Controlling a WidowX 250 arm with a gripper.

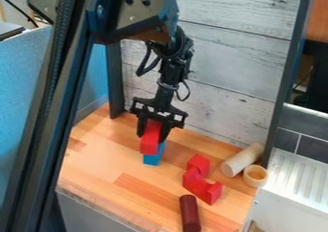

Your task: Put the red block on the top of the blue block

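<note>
Red rectangular block (150, 139) pinched between the fingers of the black gripper (153, 132), positioned over the blue angular block (152, 159), presumably for stacking!

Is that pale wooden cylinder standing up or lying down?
Lying on its side: the pale wooden cylinder stretches slantwise along the tabletop, its length not rising upright.

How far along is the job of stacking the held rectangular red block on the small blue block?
The red block looks picked up and brought over the blue block, which shows just below it. It is in hand: the black two-finger gripper has a finger on each side. Left, probably: letting go and backing away. Whether the blocks touch, I can't tell.
</note>
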